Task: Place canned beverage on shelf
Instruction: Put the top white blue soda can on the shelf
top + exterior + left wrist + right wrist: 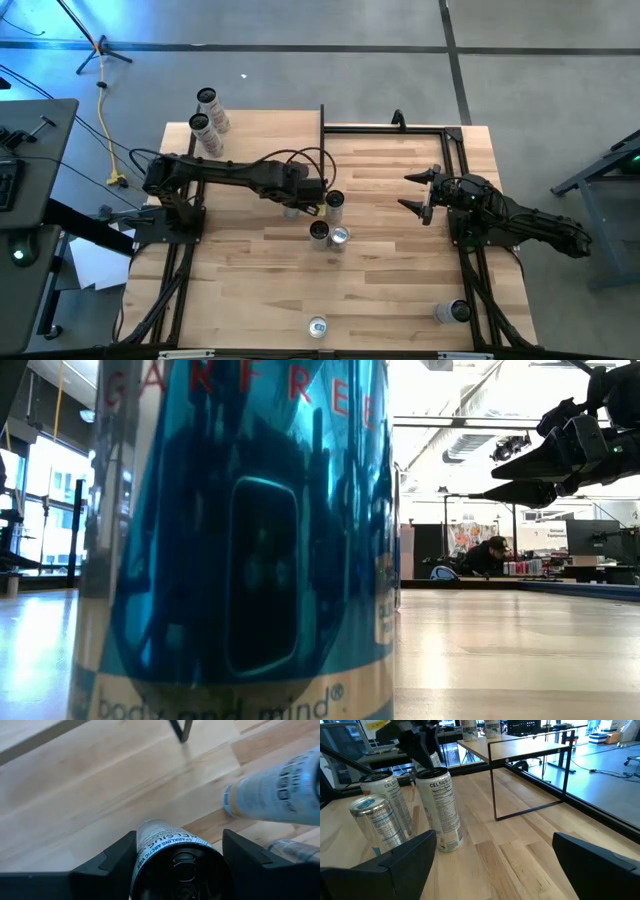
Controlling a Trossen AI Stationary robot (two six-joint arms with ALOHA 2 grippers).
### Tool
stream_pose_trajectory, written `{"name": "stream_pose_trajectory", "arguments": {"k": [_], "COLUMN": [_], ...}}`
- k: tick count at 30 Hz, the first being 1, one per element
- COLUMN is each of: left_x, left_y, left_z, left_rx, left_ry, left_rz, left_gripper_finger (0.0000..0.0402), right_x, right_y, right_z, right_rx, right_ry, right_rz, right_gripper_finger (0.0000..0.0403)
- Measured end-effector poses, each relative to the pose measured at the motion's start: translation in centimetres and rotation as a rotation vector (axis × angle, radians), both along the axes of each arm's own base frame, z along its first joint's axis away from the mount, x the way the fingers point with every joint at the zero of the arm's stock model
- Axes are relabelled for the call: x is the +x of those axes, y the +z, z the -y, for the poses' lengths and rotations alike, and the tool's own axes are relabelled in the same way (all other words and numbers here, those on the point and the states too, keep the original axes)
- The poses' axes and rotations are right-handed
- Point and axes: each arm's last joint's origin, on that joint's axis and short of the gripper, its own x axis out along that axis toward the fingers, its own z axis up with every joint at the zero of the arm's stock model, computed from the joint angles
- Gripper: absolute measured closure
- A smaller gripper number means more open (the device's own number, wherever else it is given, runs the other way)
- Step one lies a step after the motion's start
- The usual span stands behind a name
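One blue can (240,540) up close; six cans on the table (400,290).

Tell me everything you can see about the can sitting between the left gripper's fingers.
The can is a slim, silver-white aluminium beverage can with small dark print on its side. It sits between the two dark fingers of the left gripper, one on either side, above the striped wooden tabletop. From overhead, the gripper is near the table's middle, beside three other cans.

"CELSIUS" stands on the upright can (440,810) (the near blue can (240,540) reads "body and mind").
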Motion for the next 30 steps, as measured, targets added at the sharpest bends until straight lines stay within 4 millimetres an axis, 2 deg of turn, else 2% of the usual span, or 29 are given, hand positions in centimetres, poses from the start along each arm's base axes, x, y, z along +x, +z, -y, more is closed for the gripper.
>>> {"name": "stream_pose_trajectory", "arguments": {"k": [11,30], "left_x": [-0.7,-3.2], "left_y": [0.7,0.7], "left_z": [2.9,8.0], "left_rx": [0.082,0.123], "left_ry": [-0.039,0.085], "left_rz": [0.013,-0.012], "left_gripper_finger": [0.0186,0.0187], "right_x": [0.0,0.0], "right_y": [0.0,0.0], "right_z": [0.0,0.0], "right_rx": [0.0,0.0], "right_ry": [0.0,0.0], "right_rz": [0.0,0.0], "right_gripper_finger": [0.0016,0.0016]}}
